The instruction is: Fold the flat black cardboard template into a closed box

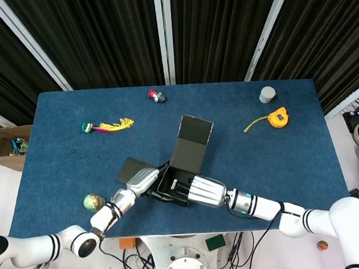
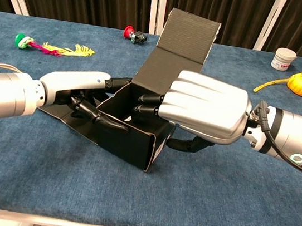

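The black cardboard box point(image 2: 128, 138) stands half folded near the table's front edge, its walls up and its top uncovered. Its lid flap point(image 2: 178, 46) rises tilted from the far wall; in the head view the lid flap point(image 1: 191, 141) points away from me. A side flap point(image 1: 129, 169) lies flat on the table to the left. My right hand point(image 2: 204, 112) grips the right wall, fingers inside and thumb outside low down. My left hand point(image 2: 75, 88) holds the left corner, one finger along the far side and the other fingers point(image 2: 102, 121) against the near wall.
A green ball point(image 1: 93, 203) sits near my left forearm. At the back lie a yellow and green feather toy point(image 1: 108, 125), a small red object point(image 1: 156, 96), a white jar point(image 1: 267, 94) and a yellow tape measure point(image 1: 278, 117).
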Action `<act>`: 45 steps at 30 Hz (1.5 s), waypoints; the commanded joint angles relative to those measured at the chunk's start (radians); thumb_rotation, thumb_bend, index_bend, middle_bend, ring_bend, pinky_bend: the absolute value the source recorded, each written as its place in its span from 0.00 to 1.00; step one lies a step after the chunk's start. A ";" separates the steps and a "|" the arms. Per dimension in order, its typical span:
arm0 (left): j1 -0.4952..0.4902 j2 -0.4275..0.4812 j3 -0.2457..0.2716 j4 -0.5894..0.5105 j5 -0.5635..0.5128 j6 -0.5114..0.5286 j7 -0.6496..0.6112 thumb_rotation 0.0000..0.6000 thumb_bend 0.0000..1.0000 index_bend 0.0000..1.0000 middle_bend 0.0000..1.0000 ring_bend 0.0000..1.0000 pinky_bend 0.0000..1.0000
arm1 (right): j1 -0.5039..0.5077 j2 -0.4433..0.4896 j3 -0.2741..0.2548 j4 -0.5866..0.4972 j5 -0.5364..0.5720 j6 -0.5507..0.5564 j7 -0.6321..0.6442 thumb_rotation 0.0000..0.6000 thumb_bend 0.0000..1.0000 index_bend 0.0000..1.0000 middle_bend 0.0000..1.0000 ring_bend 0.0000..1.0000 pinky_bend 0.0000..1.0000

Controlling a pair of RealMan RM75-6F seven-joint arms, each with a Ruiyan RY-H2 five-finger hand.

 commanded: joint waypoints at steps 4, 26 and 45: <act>-0.002 -0.012 0.000 0.014 -0.010 0.000 0.024 0.60 0.00 0.04 0.13 0.48 0.88 | -0.001 0.001 0.009 -0.003 0.003 0.005 -0.002 1.00 0.33 0.35 0.36 0.70 1.00; 0.025 -0.084 -0.008 0.065 -0.019 0.085 0.115 0.76 0.00 0.27 0.33 0.51 0.88 | -0.056 0.006 0.006 -0.008 0.032 0.032 0.006 1.00 0.33 0.35 0.37 0.70 1.00; 0.042 -0.118 -0.032 0.083 -0.046 0.106 0.121 0.81 0.00 0.30 0.38 0.52 0.88 | -0.060 0.005 -0.008 -0.020 0.053 -0.050 -0.010 1.00 0.37 0.51 0.48 0.72 1.00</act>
